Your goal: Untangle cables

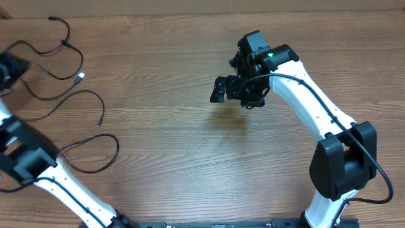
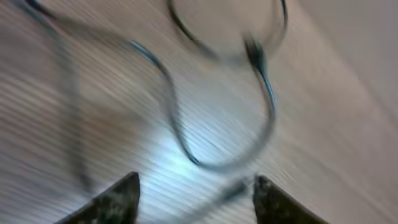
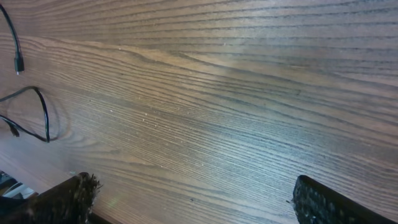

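Note:
Several thin black cables lie apart in loose loops on the left of the wooden table. One cable (image 1: 71, 58) curls near the top left and has a silvery plug (image 1: 80, 77). A second cable (image 1: 88, 95) arcs below it, and a third loop (image 1: 107, 158) lies lower. My left gripper (image 1: 7, 69) is at the far left edge. Its blurred wrist view shows the fingers (image 2: 196, 182) apart above a cable loop (image 2: 186, 149), with a blurred strand by the right finger. My right gripper (image 1: 235, 94) is open and empty over bare table, away from the cables; its fingers (image 3: 189, 190) are spread wide.
The right wrist view shows a cable loop (image 3: 43, 115) and a plug end (image 3: 18, 64) far off at its left edge. The white arms and their thicker wires (image 1: 316, 88) reach in from the bottom left and bottom right.

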